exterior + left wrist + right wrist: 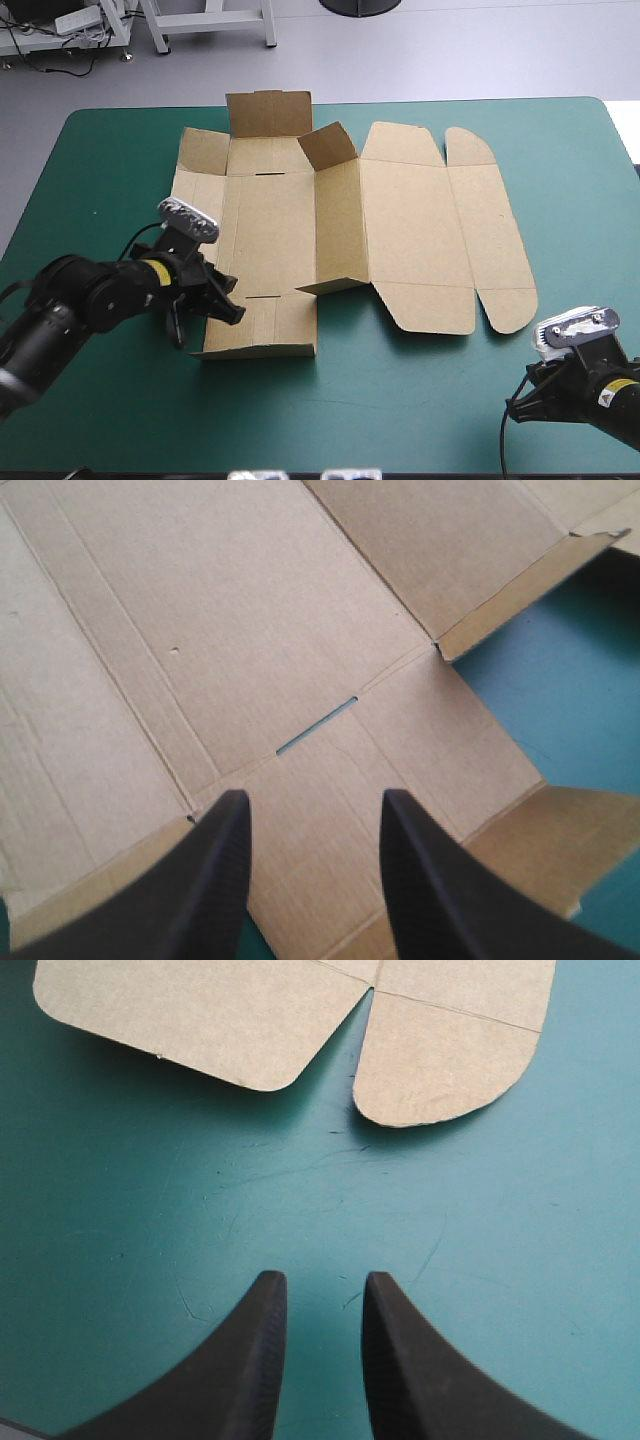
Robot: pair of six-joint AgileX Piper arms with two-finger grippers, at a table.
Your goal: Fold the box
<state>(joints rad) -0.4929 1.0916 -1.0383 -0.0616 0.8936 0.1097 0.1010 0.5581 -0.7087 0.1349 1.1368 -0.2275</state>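
Flat-cut brown cardboard box (410,230) lies mid-bench on the teal-green covered bench (400,410), nearer the far edge. On its left part the far flap (268,112) and middle wall (338,220) stand raised; lid panels (415,215) lie flat to the right. Over the near left flap sit the left jaws, just short of the slot (316,725). By the near right corner, the right jaws over bare cover, rounded lid flaps (440,1060) ahead, apart.

Box (410,230), centre frame: matt brown board, faintly ribbed. My black fingers (215,880): finely ridged. Teal-green cover (120,1210): smooth, lightly scuffed.
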